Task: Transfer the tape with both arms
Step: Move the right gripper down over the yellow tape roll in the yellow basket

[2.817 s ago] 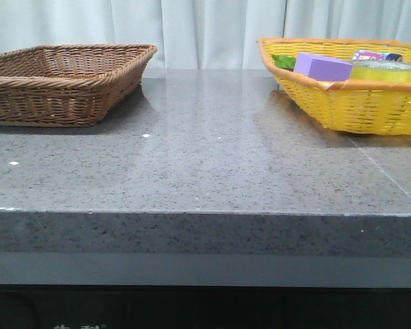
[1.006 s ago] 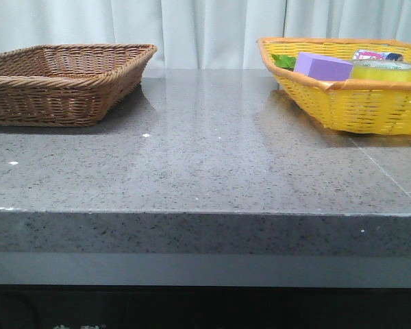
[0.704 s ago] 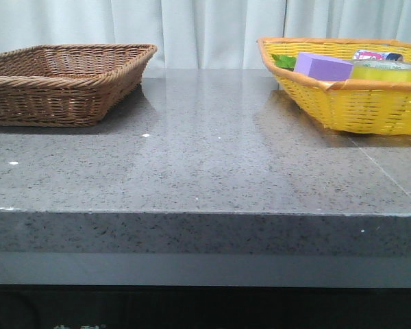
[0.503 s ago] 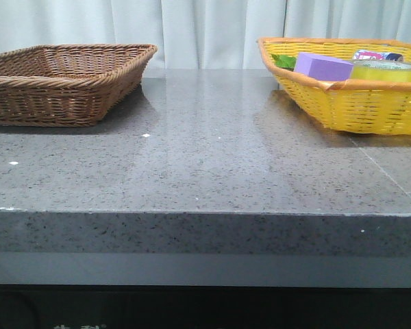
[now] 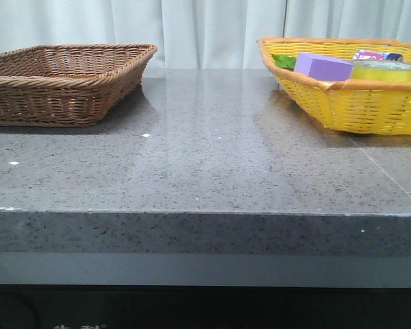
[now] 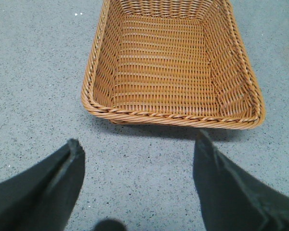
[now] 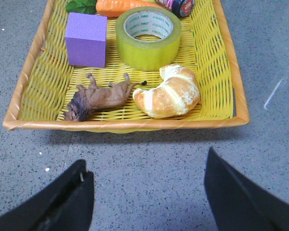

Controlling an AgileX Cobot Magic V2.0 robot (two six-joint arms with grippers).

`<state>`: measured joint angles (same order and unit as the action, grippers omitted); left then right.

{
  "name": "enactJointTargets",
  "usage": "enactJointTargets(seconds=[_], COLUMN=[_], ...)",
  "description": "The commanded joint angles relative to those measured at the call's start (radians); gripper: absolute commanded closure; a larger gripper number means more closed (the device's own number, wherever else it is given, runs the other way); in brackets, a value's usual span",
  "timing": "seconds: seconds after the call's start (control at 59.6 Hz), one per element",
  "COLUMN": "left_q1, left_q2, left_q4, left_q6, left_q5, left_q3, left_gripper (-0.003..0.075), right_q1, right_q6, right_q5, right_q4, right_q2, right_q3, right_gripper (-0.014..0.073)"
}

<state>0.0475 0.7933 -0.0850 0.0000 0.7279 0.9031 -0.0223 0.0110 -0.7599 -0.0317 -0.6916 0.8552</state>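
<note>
The yellow tape roll with a white, green-lettered core lies flat in the yellow basket, far side; its top shows in the front view at the far right. My right gripper is open and empty over the grey counter, short of the basket's near rim. My left gripper is open and empty over the counter, just short of the brown wicker basket. Neither gripper shows in the front view.
The yellow basket also holds a purple block, a toy lion, a croissant, a carrot and a small can. The brown basket stands at the far left, nothing in it.
</note>
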Motion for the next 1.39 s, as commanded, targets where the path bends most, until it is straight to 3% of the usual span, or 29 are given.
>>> enactJointTargets(seconds=[0.0,0.486,0.855,1.107,1.375], left_q1=[-0.004,0.023,0.31,0.455,0.577], left_q2=[0.0,0.0,0.0,0.0,0.0], left_q4=[-0.01,-0.012,-0.019,-0.098,-0.1], left_q6=[-0.01,0.024,0.04,0.04,0.04], left_q5=[-0.059,-0.039,-0.055,-0.087,-0.213], left_q3=[0.033,0.033,0.033,0.033,0.033], left_gripper=[0.022,0.023,0.023,0.023,0.023], right_q1=[-0.006,-0.006,-0.03,-0.078,-0.114], right_q6=[-0.003,-0.003,0.069,0.07,0.068], right_q5=[0.063,0.062,0.079,0.066,0.009], right_q4=[0.011,0.011,0.02,-0.009,-0.046], right_q2=[-0.006,-0.006,-0.132,-0.37,-0.655], right_q3=[0.034,0.034,0.089,0.269,0.52], right_gripper=[0.0065,0.0065,0.0065,0.0065,0.0065])
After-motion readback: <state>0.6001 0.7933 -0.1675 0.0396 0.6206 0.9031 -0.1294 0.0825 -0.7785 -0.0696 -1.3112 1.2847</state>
